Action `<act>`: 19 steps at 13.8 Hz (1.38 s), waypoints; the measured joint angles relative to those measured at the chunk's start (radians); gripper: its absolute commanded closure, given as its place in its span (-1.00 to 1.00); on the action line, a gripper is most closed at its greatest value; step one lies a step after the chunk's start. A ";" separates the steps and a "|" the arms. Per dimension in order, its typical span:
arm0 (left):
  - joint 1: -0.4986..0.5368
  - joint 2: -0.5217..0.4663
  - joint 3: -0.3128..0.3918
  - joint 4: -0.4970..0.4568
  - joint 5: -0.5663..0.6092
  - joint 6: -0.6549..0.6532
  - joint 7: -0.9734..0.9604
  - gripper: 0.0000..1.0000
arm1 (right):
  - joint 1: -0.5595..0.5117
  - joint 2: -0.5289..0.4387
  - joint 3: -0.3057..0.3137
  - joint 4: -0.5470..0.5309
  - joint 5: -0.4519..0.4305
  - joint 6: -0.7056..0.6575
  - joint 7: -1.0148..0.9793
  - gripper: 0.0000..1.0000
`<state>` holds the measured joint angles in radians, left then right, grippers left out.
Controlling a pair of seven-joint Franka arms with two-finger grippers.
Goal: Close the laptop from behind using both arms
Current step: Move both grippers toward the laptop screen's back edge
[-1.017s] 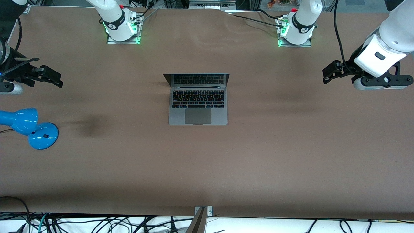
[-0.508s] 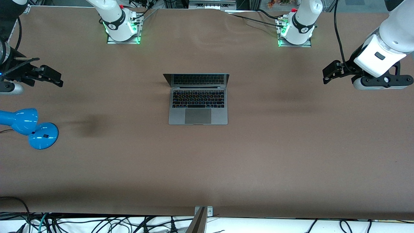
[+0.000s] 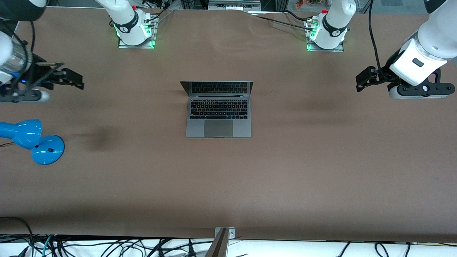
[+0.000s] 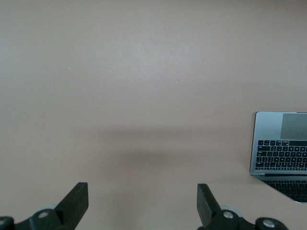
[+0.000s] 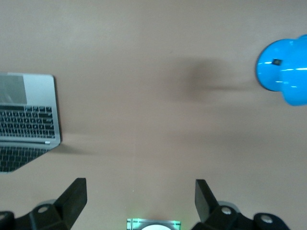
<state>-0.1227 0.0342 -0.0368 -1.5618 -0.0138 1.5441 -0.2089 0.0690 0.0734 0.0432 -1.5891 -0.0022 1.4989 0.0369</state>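
Observation:
The grey laptop [image 3: 218,117] lies open in the middle of the brown table, its screen [image 3: 217,88] upright toward the robots' bases. It also shows in the left wrist view [image 4: 283,151] and in the right wrist view [image 5: 26,117]. My left gripper [image 3: 361,81] is open and empty in the air over the left arm's end of the table. My right gripper [image 3: 73,79] is open and empty in the air over the right arm's end. In the wrist views each gripper's open fingers [image 4: 76,201] [image 5: 74,196] hang over bare table.
A blue desk lamp [image 3: 32,141] stands near the right arm's end of the table, nearer the front camera than my right gripper; it also shows in the right wrist view [image 5: 283,72]. The arm bases [image 3: 134,28] [image 3: 326,32] are bolted along the table's top edge.
My right gripper has moved toward the laptop and a little up in the front view. The left arm has barely moved. The laptop is unchanged.

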 measured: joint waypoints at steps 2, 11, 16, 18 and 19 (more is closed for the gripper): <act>0.001 0.001 0.000 0.000 0.000 -0.010 0.000 -1.00 | 0.000 0.012 0.057 -0.008 0.020 0.000 0.000 -1.00; -0.013 0.083 -0.128 -0.007 -0.001 -0.121 -0.060 -1.00 | 0.008 0.094 0.250 -0.060 0.333 -0.003 0.034 -0.99; -0.023 0.125 -0.261 -0.048 -0.048 -0.114 -0.262 -1.00 | 0.044 0.162 0.303 -0.065 0.468 -0.001 0.385 -0.69; -0.021 0.125 -0.278 -0.068 -0.103 -0.104 -0.356 -1.00 | 0.070 0.181 0.306 -0.067 0.505 -0.004 0.488 -0.06; -0.021 0.125 -0.297 -0.081 -0.111 -0.091 -0.400 -1.00 | 0.079 0.194 0.306 -0.070 0.527 -0.012 0.515 0.17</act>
<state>-0.1432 0.1595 -0.3338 -1.6426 -0.1249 1.4531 -0.6091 0.1479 0.2671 0.3492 -1.6593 0.5248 1.4872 0.5521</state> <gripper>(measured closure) 0.000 0.286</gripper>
